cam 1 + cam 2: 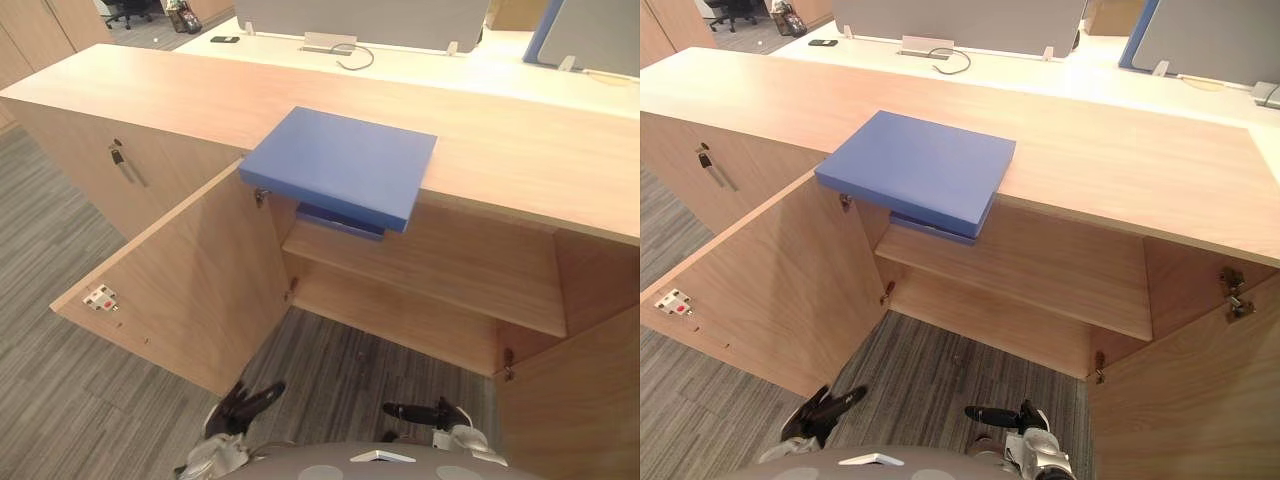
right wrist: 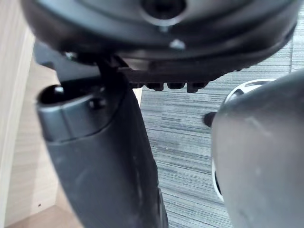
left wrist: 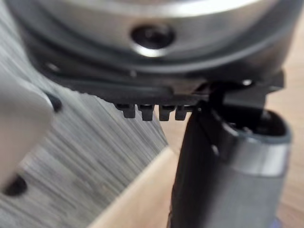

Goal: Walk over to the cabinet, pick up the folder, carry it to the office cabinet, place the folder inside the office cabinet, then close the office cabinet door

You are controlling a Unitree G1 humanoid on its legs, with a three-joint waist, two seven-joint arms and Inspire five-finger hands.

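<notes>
A blue folder (image 1: 340,165) lies flat on the wooden cabinet top (image 1: 150,95), its front edge hanging over the open office cabinet below. A second, thinner blue item (image 1: 340,222) lies on the cabinet's upper shelf (image 1: 440,270), directly beneath the folder. My left hand (image 1: 248,400) hangs low over the carpet in front of the open left door (image 1: 190,285), fingers straight and empty. My right hand (image 1: 420,412) is also low, before the cabinet opening, with straight fingers and nothing in it. Both hands are well below and short of the folder.
The right cabinet door (image 1: 580,400) also stands open, swung toward me. Left of the opening is a closed door with a key in its lock (image 1: 118,158). Behind the cabinet top runs a white desk (image 1: 440,65) with a phone (image 1: 224,39) and grey dividers.
</notes>
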